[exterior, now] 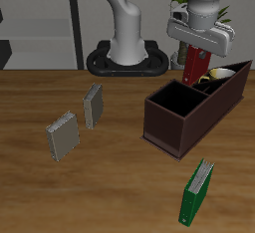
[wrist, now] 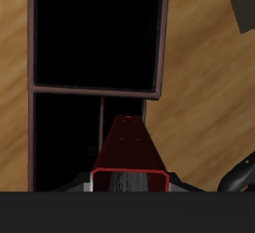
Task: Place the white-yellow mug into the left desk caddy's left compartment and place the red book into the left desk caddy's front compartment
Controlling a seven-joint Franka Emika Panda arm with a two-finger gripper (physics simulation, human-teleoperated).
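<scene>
Now jaws clamp red book (exterior: 195, 63) upright above desk caddy (exterior: 174, 125).

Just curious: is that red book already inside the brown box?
Not yet. The red book hangs upright in the gripper above the desk caddy.

Beside the one desk caddy (exterior: 189, 113): two grey books (exterior: 63, 134) (exterior: 94, 106), one green book (exterior: 196, 191), one red book (exterior: 195, 64), one mug (exterior: 221, 74).
</scene>
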